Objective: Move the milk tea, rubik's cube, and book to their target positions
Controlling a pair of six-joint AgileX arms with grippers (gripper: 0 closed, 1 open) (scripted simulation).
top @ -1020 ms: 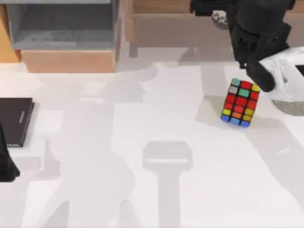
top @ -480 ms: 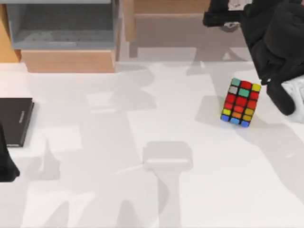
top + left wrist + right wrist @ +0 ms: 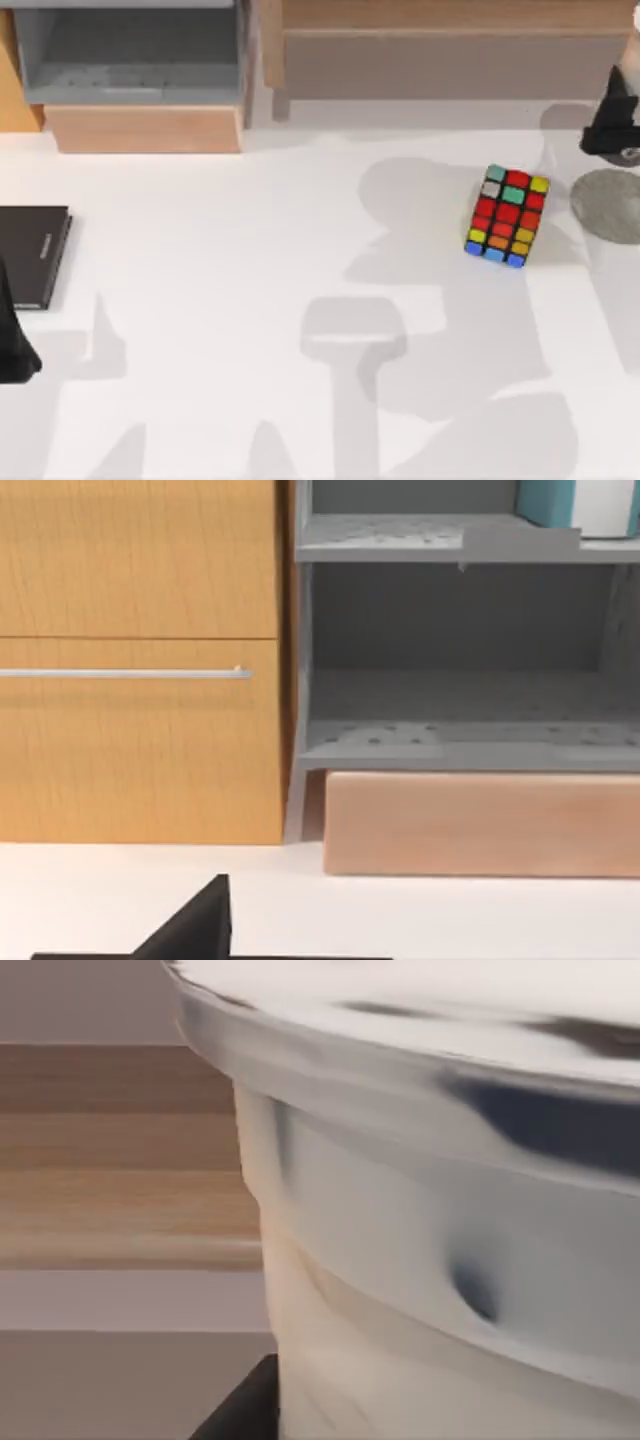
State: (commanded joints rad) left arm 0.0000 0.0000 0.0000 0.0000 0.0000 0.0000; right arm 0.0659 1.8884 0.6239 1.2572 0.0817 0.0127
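Evidently the milk tea [image 3: 450, 1260] is the step in hand: it looms right against the right wrist camera, so the right gripper [image 3: 612, 125], at the top view's right edge, seems clenched on it. Next it needs lowering onto the grey disc [image 3: 608, 205], beside the rubik's cube [image 3: 506, 216]. Whether the left gripper [image 3: 12, 345], lower left, is released or clenched, I cannot tell.

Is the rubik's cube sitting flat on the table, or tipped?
Flat, it seems. In the top view the rubik's cube stands turned, its sticker rows slanting, near the grey disc.
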